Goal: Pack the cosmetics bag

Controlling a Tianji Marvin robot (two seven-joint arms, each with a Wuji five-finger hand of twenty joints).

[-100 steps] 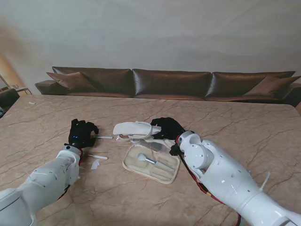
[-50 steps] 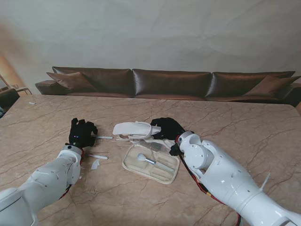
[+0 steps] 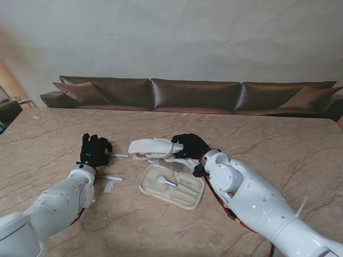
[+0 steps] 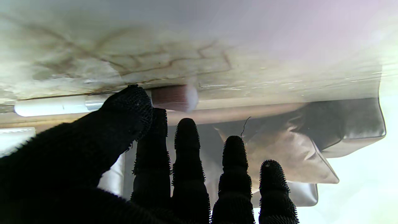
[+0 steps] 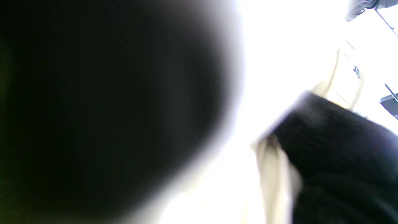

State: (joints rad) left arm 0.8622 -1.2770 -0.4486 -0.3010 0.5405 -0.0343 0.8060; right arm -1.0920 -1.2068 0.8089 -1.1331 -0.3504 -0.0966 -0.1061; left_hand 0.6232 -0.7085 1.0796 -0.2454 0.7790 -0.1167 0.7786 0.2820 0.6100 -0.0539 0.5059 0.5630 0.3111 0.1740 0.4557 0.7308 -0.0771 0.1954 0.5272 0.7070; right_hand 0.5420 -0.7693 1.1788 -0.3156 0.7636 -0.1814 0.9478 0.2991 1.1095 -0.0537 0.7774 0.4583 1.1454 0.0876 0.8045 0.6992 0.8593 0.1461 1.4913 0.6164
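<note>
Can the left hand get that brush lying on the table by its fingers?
Probably yes. The left hand is open right at the brush, its thumb already over the handle, and nothing lies between them. The right hand is off holding up the bag lid.

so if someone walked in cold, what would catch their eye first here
Most likely the open cosmetics bag at the table's middle, its lid held up by the black-gloved right hand, with one brush lying inside. To its left, the left hand reaches over a white-handled brush lying on the marble table. A brown sofa lines the far edge.
</note>
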